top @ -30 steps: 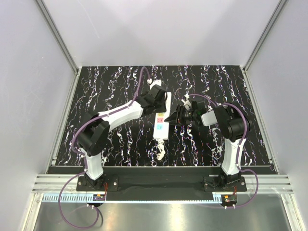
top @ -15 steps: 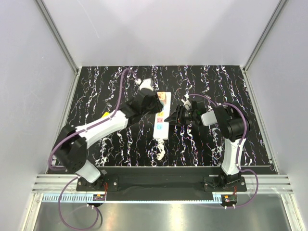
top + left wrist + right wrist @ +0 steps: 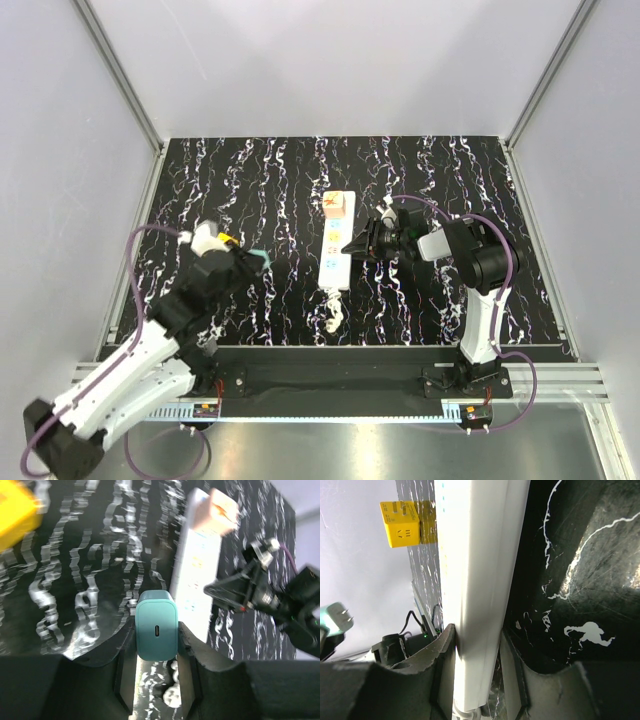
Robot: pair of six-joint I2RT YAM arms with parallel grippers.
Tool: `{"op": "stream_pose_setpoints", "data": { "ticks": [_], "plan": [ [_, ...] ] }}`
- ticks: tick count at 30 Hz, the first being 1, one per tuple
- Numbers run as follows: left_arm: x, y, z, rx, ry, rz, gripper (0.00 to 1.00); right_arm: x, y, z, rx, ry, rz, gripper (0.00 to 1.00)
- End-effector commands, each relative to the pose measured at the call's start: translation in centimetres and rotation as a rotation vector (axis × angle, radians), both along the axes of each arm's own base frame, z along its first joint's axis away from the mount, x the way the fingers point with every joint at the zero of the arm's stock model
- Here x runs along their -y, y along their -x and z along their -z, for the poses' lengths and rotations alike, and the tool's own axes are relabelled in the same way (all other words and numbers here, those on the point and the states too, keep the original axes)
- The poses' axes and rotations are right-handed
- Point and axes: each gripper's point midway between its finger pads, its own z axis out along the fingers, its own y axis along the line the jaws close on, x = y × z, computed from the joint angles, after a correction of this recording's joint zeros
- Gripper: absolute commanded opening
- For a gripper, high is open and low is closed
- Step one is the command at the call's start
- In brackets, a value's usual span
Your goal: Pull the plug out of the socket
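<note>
The left gripper [image 3: 156, 647], clamped on the teal plug [image 3: 156, 625] left of the socket [image 3: 333, 262], could drop it if that shallow pinch slips.

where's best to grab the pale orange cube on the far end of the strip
Pinch the pale orange cube across its flat left and right faces, coming from above: it stands proud of the white strip, whose middle the right claw clamps.
</note>
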Motion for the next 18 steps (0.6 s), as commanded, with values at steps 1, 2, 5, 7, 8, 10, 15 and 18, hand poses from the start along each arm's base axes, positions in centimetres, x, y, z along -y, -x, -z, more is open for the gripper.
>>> {"op": "stream_pose_setpoints", "data": {
  "ticks": [1, 2, 5, 7, 8, 10, 15, 18],
  "plan": [
    [-3.5, 0.3, 1.5, -0.035, 0.041, -0.142, 0.00, 1.4, 0.1, 3.5, -0.023, 0.139, 0.050, 0.00],
    [-3.9, 0.4, 1.5, -0.030, 0.052, -0.148, 0.00, 1.4, 0.1, 3.4, -0.020, 0.140, 0.048, 0.00],
    [-5.0, 0.1, 2.4, -0.069, 0.072, -0.180, 0.00, 1.6, 0.1, 3.2, 0.002, 0.154, 0.043, 0.00],
    [-5.5, -0.1, 2.9, -0.088, 0.097, -0.214, 0.00, 1.8, 0.1, 2.9, 0.018, 0.170, 0.041, 0.02],
    [-5.7, -0.1, 3.5, -0.098, 0.101, -0.226, 0.00, 1.9, 0.1, 2.9, 0.023, 0.177, 0.040, 0.03],
    [-6.0, -0.5, 4.3, -0.096, 0.128, -0.258, 0.00, 2.0, 0.0, 2.7, 0.036, 0.188, 0.037, 0.05],
    [-6.9, -1.6, 5.7, -0.087, 0.219, -0.348, 0.00, 1.8, 0.1, 2.1, 0.061, 0.184, 0.028, 0.10],
    [-6.9, -2.4, 6.6, -0.080, 0.249, -0.382, 0.00, 1.8, 0.2, 2.0, 0.063, 0.177, 0.021, 0.12]
  ]
}}
